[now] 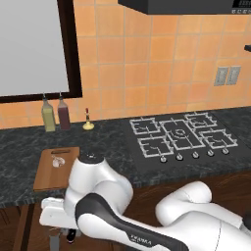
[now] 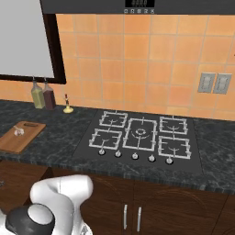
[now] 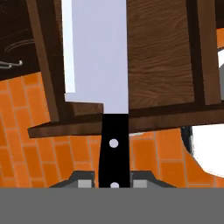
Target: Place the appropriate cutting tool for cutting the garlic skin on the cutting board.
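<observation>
In the hand view my gripper (image 3: 113,180) is shut on the kitchen knife (image 3: 99,57). The black handle sits between the grey fingers (image 3: 85,180) and the silver blade points away from the hand, over brown cabinet wood and orange floor tiles. The light-brown cutting board (image 1: 50,175) lies on the dark counter at the left, with the small whitish garlic (image 1: 59,162) on its far half. The right base view shows the cutting board (image 2: 11,140) and the garlic (image 2: 19,131) at the far left. My hand hangs low, below the counter's front edge, in front of the board.
A gas stove (image 1: 180,135) takes up the counter's right half. Two bottles (image 1: 55,114) and a small yellow holder (image 1: 88,125) stand by the tiled wall behind the board. Brown cabinet doors (image 2: 151,209) run under the counter. My white arm (image 1: 100,188) rises beside the board.
</observation>
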